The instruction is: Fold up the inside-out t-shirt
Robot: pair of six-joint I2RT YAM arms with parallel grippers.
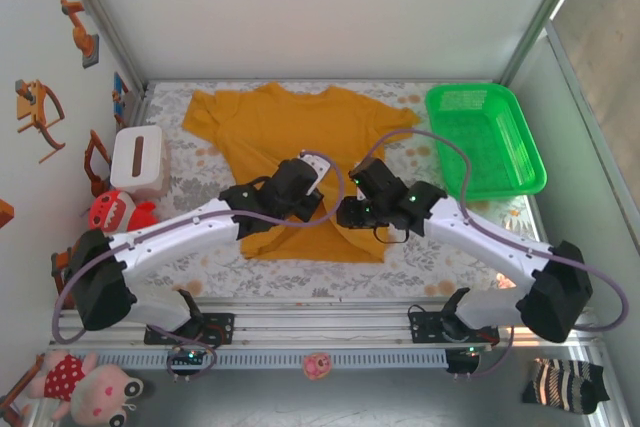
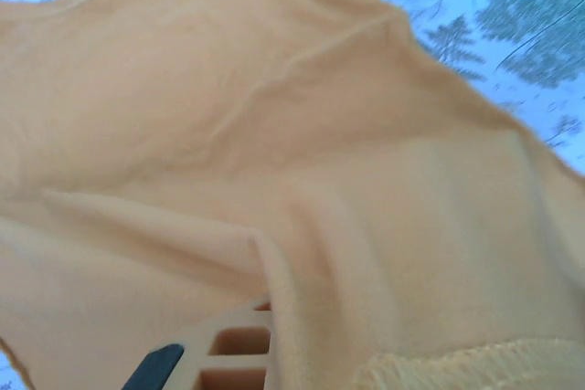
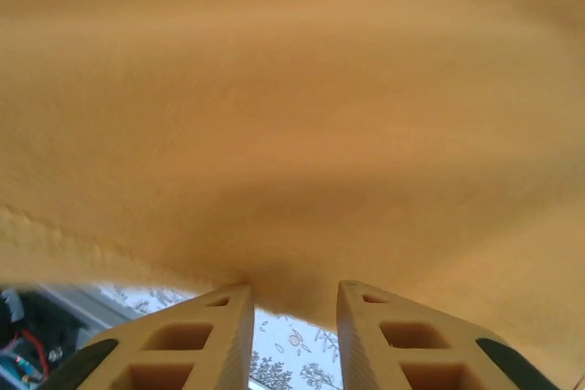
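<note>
On your floral bench [image 1: 185, 182] between white walls [image 1: 300, 7], the left end effector [image 2: 260, 317] pinches the inside-out t-shirt [image 1: 270, 127], the right end effector [image 3: 294, 294] stands narrowly parted, green basket [image 1: 480, 137] far right.

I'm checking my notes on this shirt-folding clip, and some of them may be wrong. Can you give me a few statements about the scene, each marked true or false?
1. The t-shirt lies inside the green basket. False: it is spread on the table, and the basket sits apart on its right.
2. The left gripper is shut on a fold of the t-shirt. True.
3. The right gripper has its fingers apart at the t-shirt's hem. True.
4. The white box stands to the right of the t-shirt. False: it stands to the left, near the sleeve.
</note>
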